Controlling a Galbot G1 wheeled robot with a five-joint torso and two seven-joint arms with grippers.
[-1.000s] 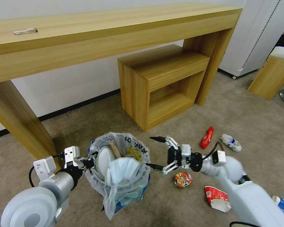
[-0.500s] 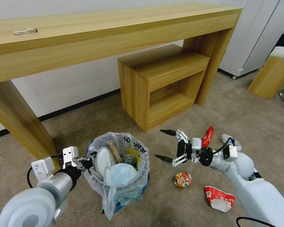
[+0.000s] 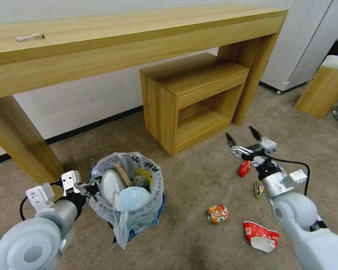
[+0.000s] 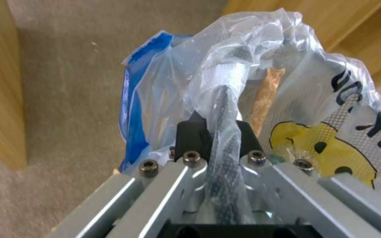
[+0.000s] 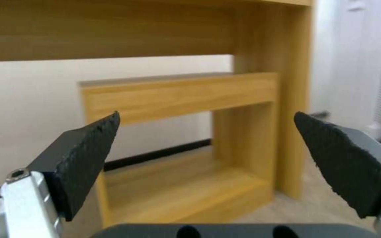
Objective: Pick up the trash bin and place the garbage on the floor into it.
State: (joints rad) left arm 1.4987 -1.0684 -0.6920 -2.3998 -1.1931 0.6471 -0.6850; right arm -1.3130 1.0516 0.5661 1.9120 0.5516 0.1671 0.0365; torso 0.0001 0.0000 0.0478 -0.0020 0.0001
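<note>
The left tool pinches the small blue bag-lined trash bin's rim; the right tool hangs wide open, empty.

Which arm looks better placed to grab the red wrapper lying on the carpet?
The right. Its right gripper hangs open just above the red wrapper, while the left gripper is clamped on the blue bag-lined trash bin.

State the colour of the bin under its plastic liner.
Blue: the trash bin shows best in the left wrist view, beneath the liner.
</note>
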